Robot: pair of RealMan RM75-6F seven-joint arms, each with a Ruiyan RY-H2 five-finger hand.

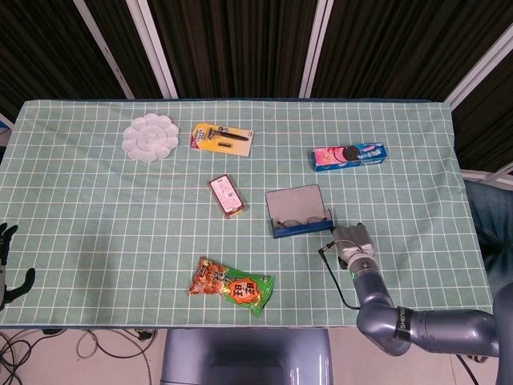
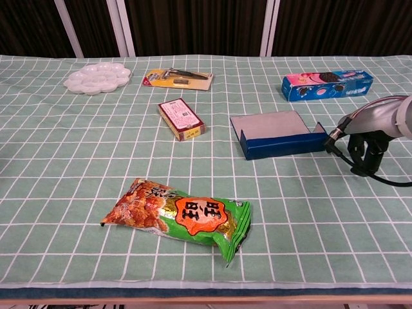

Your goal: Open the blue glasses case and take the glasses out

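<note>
Right robot hand (image 1: 353, 241) just beside open, crosswise glasses case (image 1: 299, 213).

Your right arm (image 1: 425, 330) is a smooth, rounded tube of metallic grey, thick at the elbow, with a black band carrying small white lettering near its middle. Toward the blue glasses case (image 1: 300, 212) it narrows to a wrist showing a small green light. The right hand (image 1: 353, 241) beyond it has a pale silver-grey back and dark fingers (image 2: 364, 153). A thin black cable (image 1: 334, 277) loops along the wrist's case-facing side. Your left hand (image 1: 6, 265), far from the case, is black.
</note>
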